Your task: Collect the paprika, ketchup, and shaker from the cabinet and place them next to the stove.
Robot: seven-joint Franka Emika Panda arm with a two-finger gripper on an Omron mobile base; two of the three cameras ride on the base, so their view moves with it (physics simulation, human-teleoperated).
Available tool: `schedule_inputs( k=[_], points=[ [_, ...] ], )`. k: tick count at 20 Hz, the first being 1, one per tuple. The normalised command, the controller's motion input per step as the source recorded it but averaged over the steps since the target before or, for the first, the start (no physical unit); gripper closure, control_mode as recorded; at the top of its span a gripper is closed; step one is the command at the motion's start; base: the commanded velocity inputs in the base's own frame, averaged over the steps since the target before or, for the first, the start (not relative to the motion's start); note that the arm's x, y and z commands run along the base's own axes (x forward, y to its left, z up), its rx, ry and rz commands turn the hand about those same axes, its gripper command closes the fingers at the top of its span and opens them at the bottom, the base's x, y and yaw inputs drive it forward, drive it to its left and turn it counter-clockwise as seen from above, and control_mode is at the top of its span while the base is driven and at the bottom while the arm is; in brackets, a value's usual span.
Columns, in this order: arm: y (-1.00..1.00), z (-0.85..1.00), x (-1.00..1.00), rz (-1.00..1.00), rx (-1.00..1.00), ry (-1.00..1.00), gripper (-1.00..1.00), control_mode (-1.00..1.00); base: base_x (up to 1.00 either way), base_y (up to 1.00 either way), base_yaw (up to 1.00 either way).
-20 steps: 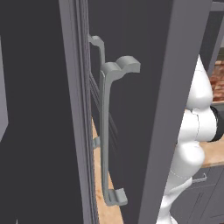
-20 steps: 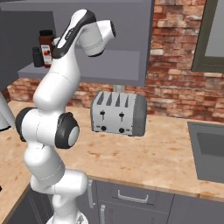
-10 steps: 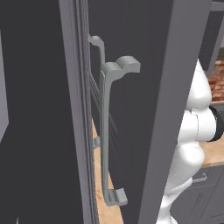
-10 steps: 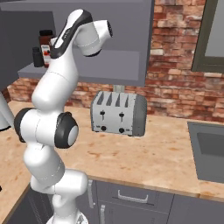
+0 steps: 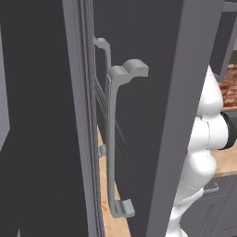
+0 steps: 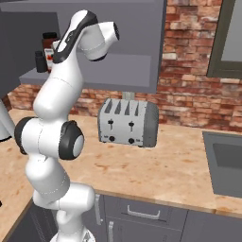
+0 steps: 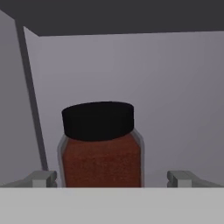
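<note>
Gripper (image 7: pixel 111 179): jaws spread wide, nothing held, one fingertip (image 7: pixel 43 178) on each side of the paprika (image 7: pixel 101 146), apart from the glass. The jar stands upright on the cabinet (image 6: pixel 142 71) shelf, close to the left wall, black cap uppermost. From the right base view the arm reaches up into the open cabinet, with the paprika and the small black shaker (image 6: pixel 40 61) just left of it. Silver toaster (image 6: pixel 127 123) on the counter (image 6: pixel 165 170) below.
</note>
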Motion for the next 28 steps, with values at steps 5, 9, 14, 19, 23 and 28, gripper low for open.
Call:
schedule_inputs(
  k=[5,9,14,19,23,28],
  points=[
    [0.14,0.0,0.0,0.0,0.0,0.0,-1.0,-1.0,0.0,0.0,0.0],
    [0.24,0.0,0.0,0.0,-0.02,0.0,-1.0,-1.0,0.0,0.0,0.0],
    [0.36,0.0,0.0,0.0,-0.05,0.0,-1.0,-1.0,0.0,0.0,0.0],
    [0.37,0.0,0.0,0.0,-0.05,0.0,1.0,-1.0,0.0,0.0,0.0],
    [0.31,0.0,0.0,0.0,-0.03,0.0,1.0,-1.0,0.0,0.0,0.0],
    [0.15,0.0,0.0,0.0,-0.01,0.01,1.0,-1.0,0.0,0.0,0.0]
  ],
)
